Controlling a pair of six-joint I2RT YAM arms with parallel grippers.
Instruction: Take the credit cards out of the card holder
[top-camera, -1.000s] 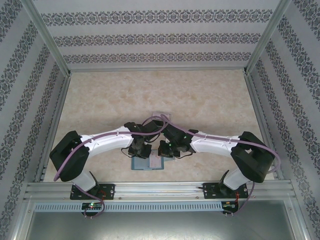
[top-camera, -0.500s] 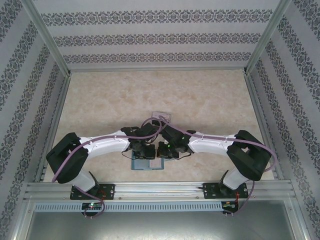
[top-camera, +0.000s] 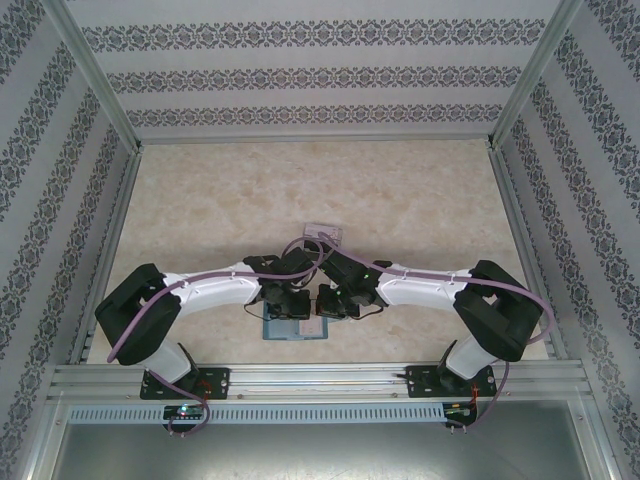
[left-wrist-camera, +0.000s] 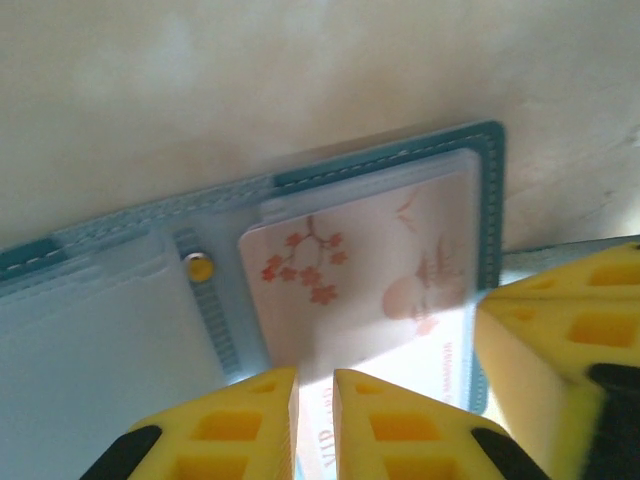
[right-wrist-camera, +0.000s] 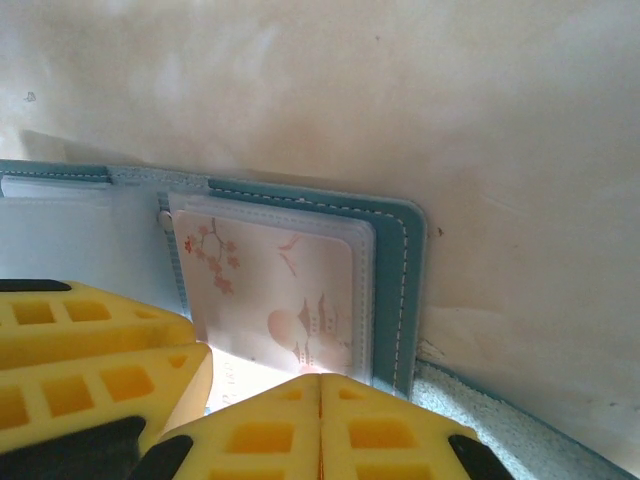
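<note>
table (top-camera: 200, 200) bears card holder (left-wrist-camera: 130, 330), seemingly open.

Both arms meet over the card holder (top-camera: 294, 328) near the table (top-camera: 220, 200) edge

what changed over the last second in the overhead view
Both arms drew in and lowered over the open card holder: the left end effector and right end effector closed in on each other and now cover more of it. The holder stayed at the table's near edge, the pale card in its pocket.
</note>
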